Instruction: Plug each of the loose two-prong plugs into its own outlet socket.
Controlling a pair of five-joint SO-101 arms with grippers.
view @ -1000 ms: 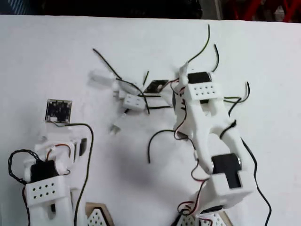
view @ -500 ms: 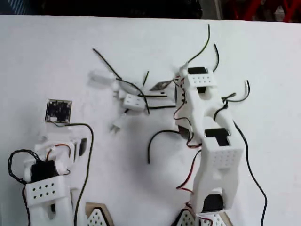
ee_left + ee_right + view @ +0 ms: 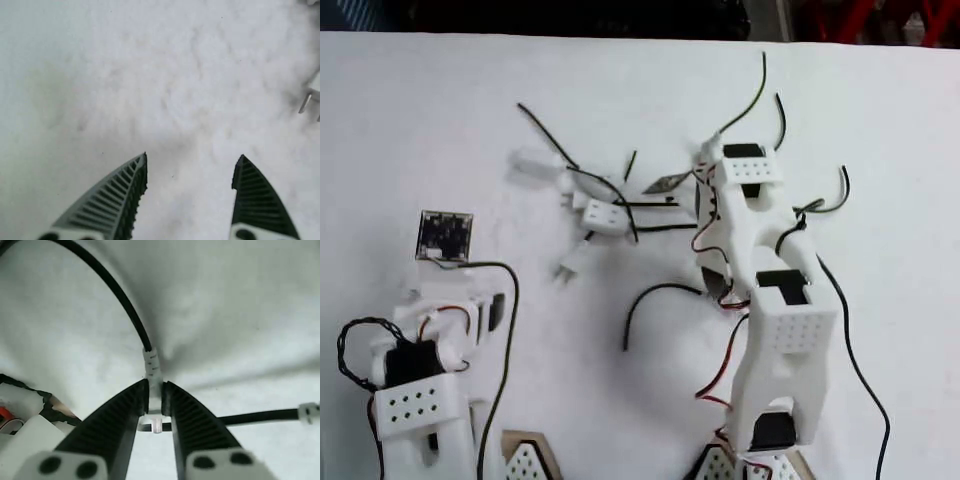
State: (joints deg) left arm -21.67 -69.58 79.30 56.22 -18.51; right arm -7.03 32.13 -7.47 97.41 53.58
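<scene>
A plug (image 3: 151, 362) is clamped between the right gripper's (image 3: 155, 386) fingers, near the socket block (image 3: 605, 217). Its black cord (image 3: 655, 290) has just been dragged sideways, so the grasp is judged secure. The left gripper's (image 3: 192, 160) fingers are held apart, well away from that block.

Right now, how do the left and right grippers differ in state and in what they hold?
The left gripper is open; the right gripper is shut. The left gripper holds nothing and hangs over the white table, while the right gripper pinches a white plug that trails a black cord. Both have black ribbed fingers.
</scene>
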